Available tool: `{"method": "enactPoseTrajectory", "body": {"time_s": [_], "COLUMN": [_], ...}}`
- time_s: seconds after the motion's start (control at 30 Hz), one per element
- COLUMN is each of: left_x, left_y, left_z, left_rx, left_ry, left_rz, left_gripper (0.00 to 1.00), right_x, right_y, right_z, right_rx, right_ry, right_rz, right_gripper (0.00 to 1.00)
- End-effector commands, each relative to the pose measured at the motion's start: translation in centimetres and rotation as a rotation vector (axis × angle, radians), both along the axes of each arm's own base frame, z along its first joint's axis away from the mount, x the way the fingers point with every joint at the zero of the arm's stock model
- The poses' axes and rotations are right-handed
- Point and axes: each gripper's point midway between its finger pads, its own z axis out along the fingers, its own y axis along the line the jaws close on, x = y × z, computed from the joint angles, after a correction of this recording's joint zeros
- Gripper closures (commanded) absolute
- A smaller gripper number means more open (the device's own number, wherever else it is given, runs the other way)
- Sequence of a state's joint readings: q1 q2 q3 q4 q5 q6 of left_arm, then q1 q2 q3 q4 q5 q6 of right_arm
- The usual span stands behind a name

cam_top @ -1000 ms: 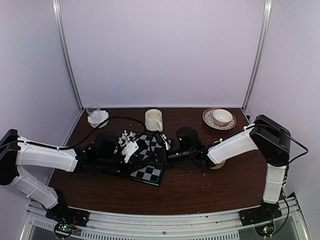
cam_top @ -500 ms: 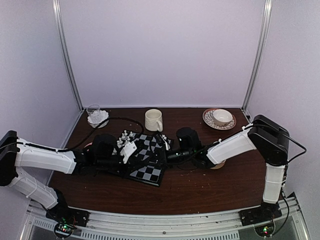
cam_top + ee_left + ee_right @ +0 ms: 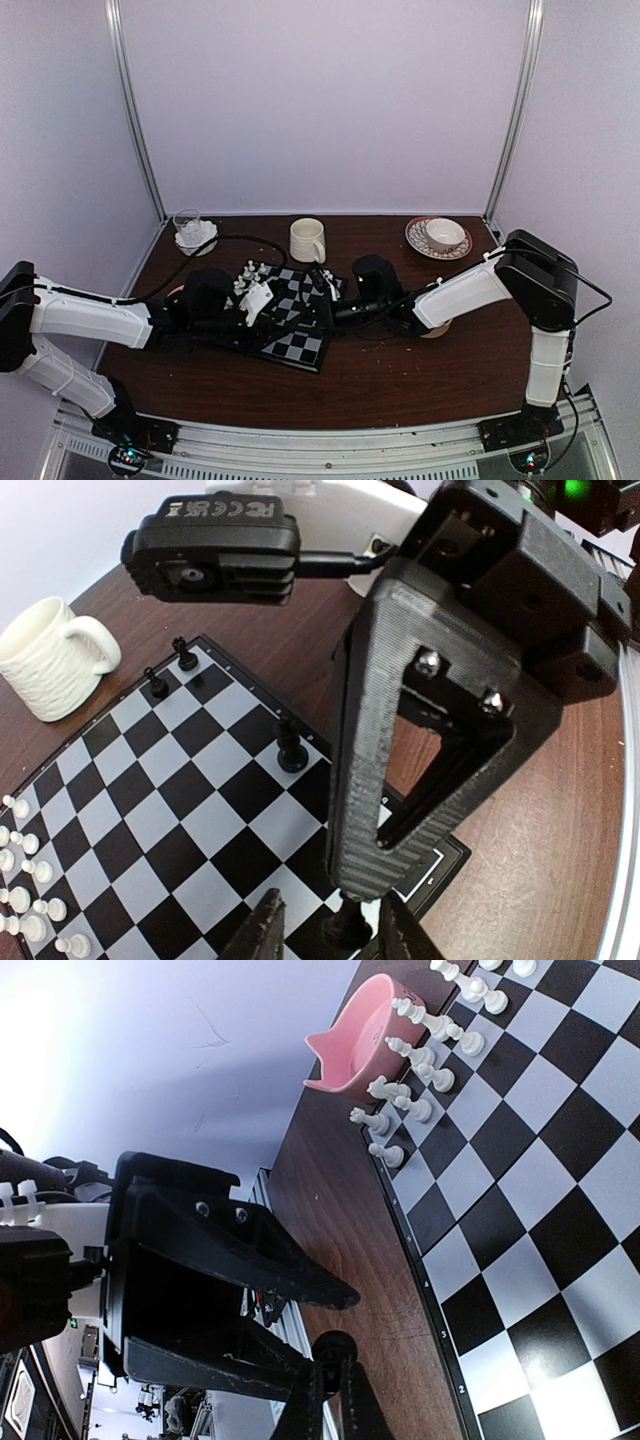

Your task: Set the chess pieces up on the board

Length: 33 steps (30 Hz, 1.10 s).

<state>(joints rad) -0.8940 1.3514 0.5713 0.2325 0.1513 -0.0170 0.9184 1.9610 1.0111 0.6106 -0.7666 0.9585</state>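
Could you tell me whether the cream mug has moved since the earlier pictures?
No. The mug stands in the same place, just beyond the far edge of the board, in the top view.

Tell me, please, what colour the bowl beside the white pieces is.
The bowl is pink, clearest in the right wrist view.

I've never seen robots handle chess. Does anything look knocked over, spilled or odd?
Nothing is tipped or spilled. The white pieces stand upright in rows on the board. The only odd sight: both arms crowd one board edge, the right gripper, jaws shut on a black piece, between the open jaws of the left gripper.
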Motion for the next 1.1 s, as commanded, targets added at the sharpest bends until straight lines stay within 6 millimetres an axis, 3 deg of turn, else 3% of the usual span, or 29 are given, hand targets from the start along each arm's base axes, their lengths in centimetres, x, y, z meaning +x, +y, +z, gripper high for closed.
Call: {"method": "enactPoseTrajectory", "body": {"time_s": [0.0,0.2,0.37,0.63,0.87,1.0,1.07], "left_x": [0.7,0.6,0.3,2.3,5.0,5.8,5.8], "left_y": [-0.8,-0.5,0.7,4.2,9.3,12.3,12.9], "left_z": [2.1,2.1,3.7,5.0,5.4,5.8,6.0], "left_rx": [-0.069,-0.046,-0.102,-0.108,-0.068,-0.051,-0.054], "left_ry": [-0.066,-0.022,-0.058,-0.120,-0.171,-0.203,-0.212], "left_rz": [0.008,0.025,0.062,0.269,0.572,0.729,0.751], "left_gripper": [0.61,0.39,0.24,0.25,0.25,0.26,0.26], "right_x": [0.2,1.2,2.0,1.7,1.3,0.8,0.6], "right_y": [0.0,-0.9,-2.4,-3.4,-3.8,-3.7,-3.5], "right_z": [0.3,-1.0,-1.8,-2.8,-2.8,-3.1,-3.4], "right_rx": [-0.015,-0.134,-0.315,-0.584,-0.778,-0.842,-0.859], "right_ry": [-0.043,-0.117,-0.233,-0.418,-0.580,-0.623,-0.637], "right_rz": [0.002,-0.037,-0.074,-0.070,-0.036,0.001,0.021], "right_gripper": [1.00,1.00,1.00,1.00,1.00,1.00,1.00]}}
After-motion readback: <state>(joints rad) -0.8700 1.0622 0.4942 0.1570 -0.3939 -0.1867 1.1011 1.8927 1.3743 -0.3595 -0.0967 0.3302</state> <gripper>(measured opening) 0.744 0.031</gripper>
